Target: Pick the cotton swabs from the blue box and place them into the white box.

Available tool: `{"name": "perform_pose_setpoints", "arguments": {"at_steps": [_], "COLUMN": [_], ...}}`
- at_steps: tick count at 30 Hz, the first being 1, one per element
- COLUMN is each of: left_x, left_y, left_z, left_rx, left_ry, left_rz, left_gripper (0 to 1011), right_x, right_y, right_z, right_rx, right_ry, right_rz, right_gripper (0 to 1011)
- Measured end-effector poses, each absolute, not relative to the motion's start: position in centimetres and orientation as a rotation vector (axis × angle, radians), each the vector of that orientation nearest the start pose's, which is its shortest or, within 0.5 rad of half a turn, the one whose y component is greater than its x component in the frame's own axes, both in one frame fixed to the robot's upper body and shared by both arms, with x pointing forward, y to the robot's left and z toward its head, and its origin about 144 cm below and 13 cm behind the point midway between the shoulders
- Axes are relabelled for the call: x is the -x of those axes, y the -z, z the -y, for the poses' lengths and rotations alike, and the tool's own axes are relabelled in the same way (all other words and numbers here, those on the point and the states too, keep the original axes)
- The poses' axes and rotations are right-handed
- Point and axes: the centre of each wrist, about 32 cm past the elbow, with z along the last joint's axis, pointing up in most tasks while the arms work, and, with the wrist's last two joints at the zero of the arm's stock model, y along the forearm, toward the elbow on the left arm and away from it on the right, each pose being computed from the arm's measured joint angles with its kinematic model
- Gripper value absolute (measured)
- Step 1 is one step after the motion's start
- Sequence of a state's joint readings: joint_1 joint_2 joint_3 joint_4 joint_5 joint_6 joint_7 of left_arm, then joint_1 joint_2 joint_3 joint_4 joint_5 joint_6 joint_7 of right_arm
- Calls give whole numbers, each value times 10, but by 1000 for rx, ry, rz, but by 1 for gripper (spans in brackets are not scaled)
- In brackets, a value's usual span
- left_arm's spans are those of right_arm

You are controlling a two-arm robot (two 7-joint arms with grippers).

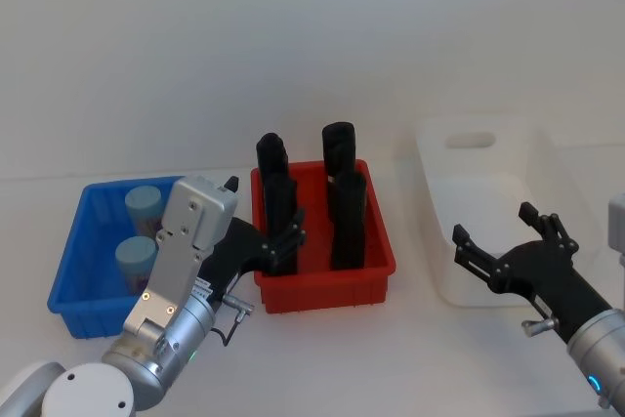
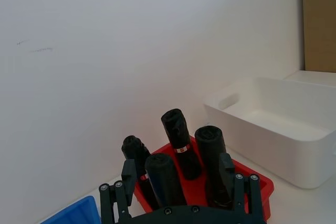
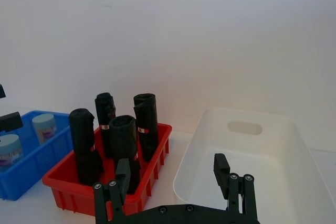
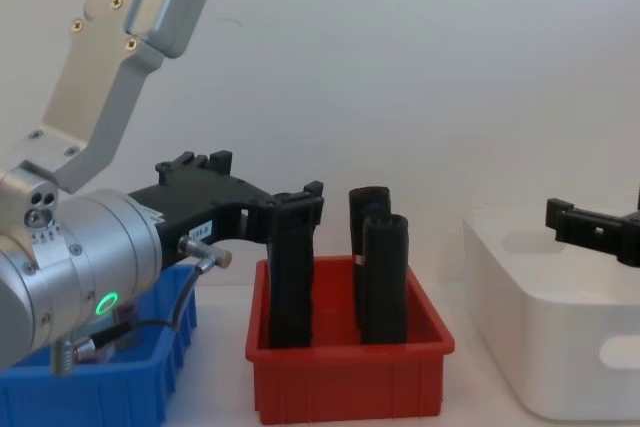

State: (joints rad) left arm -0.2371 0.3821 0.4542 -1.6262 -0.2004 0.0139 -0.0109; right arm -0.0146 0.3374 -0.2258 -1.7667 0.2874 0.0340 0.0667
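Two tubs of cotton swabs (image 1: 145, 204) are counted in one blue box (image 1: 70, 259), four black rolls (image 1: 347, 222) in one red bin (image 1: 322, 290); one white box (image 1: 488, 158) is seen.

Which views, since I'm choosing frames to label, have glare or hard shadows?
Head view: soft even light, only faint shadows; the white box barely stands out from the pale table. Right wrist view: that box is evenly lit, no harsh glare. Chest view: the left end effector and its arm loom large, hiding much of the blue box.
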Motion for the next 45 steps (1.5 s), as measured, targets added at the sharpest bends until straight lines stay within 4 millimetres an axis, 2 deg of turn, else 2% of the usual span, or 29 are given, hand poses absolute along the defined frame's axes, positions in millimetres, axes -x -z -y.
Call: {"name": "perform_pose_setpoints", "arguments": {"at_steps": [45], "left_x": [-492], "left_y": [-1204], "left_z": [-198], "left_rx": [-61], "left_ry": [-1124], "left_rz": [268], "left_gripper": [1000], "right_x": [-443], "right_y": [-1189], "right_z": [237], "right_rx": [-26], "right_ry": [1230], "right_rz": [75], "right_gripper": [1002]}}
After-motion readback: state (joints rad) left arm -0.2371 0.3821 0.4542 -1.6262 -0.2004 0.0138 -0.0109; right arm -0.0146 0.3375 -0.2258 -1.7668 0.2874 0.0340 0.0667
